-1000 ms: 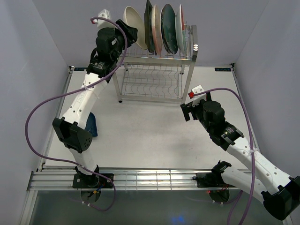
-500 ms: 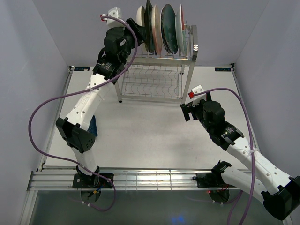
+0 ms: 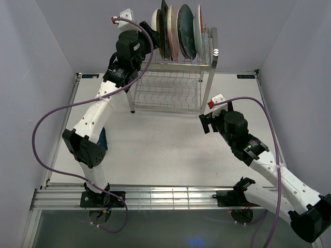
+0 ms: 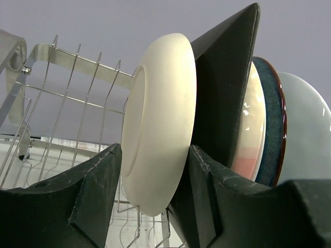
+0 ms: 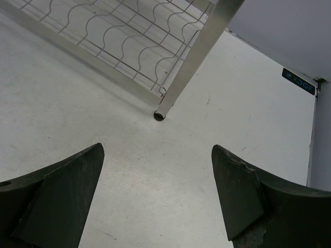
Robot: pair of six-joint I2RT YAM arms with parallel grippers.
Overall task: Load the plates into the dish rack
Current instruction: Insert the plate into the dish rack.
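The left tool [image 4: 155,151] is up at the top tier of the dish rack [image 4: 77,88], one finger on each side of the cream plate [image 4: 160,113]. The plate stands on edge at the open end of the row, just beside the dark square plate [image 4: 227,88]. I can't tell from here whether the tool is pinching the plate or has let go, because both fingers sit so close to it.

The tight spot is the far finger [image 4: 207,206], which is tucked between the cream plate and the square one. If the tool draws back at an angle, I'd expect that finger to drag on one of them. The cream plate has nothing but bare wire on its outer side, so a nudge could tip it out of its slot and off the high shelf. A shove the other way would likely go into the square plate and on into the pink-and-cream plate [image 4: 253,129] and the dark blue plate [image 4: 271,129] behind it, since they stand nearly touching.

The right tool [image 5: 158,151] hangs spread wide over the surface [image 5: 103,134] near a rack leg [image 5: 196,57], grasping nothing. It is too far off to catch a fall
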